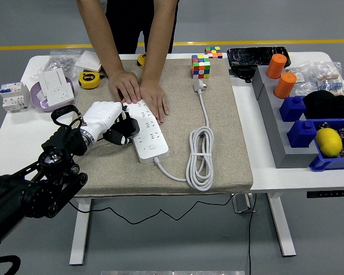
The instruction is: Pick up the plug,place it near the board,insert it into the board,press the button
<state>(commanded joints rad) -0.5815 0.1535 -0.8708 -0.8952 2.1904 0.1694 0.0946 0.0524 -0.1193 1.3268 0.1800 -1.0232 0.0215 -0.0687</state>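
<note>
- The left robot hand point(110, 121), white-shelled on a black arm, is reaching in from the lower left and curling its fingers around a black plug point(128, 125); it is grasping the plug.
- The plug is sitting at the robot hand's fingertips, against the left edge of a white board point(147, 130), a power strip; whether its pins are seated in a socket cannot be told.
- The board is lying just right of the robot hand on a beige mat point(218, 143) covering the desk point(11, 134).
- Just beyond the robot hand, a person's two hands point(140, 91) are pressing flat on the far end of the board, holding it down.
- The board's white cable point(199, 157) is trailing to the right of the robot hand, lying coiled, and running far to a white plug point(199, 86).
- Farther right and beyond, a colour cube point(200, 66) is standing on the mat.
- Beyond the robot hand to the left, a yellow tape measure point(89, 79) and white wall sockets point(53, 86) are lying on the desk.
- Well apart to the right, orange cylinders point(281, 74), blue bins point(309, 134) and a yellow ball point(328, 141) are standing.
</note>
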